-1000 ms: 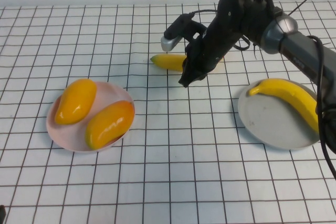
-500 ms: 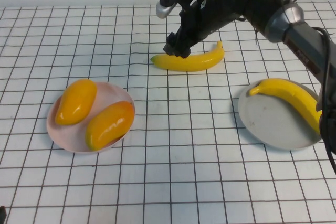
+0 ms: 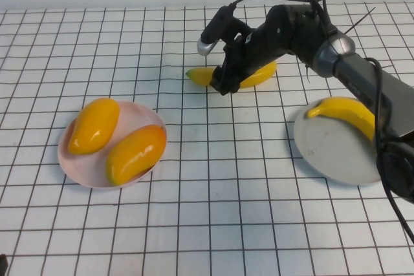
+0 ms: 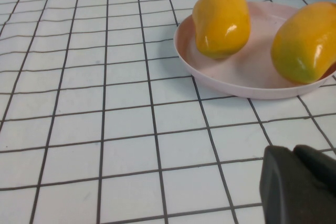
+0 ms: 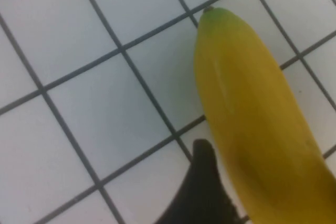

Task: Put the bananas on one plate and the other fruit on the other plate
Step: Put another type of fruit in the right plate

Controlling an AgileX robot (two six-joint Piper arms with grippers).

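The right hand straddles the tabletop banana, fingers spread and gripping nothing; its wrist view shows one fingertip beside the fruit.

Fruit across two plates, one banana loose

Left of the frame, two fruits lie on one plate; at right, a banana rests on the other plate; upper centre, another banana lies on the table.
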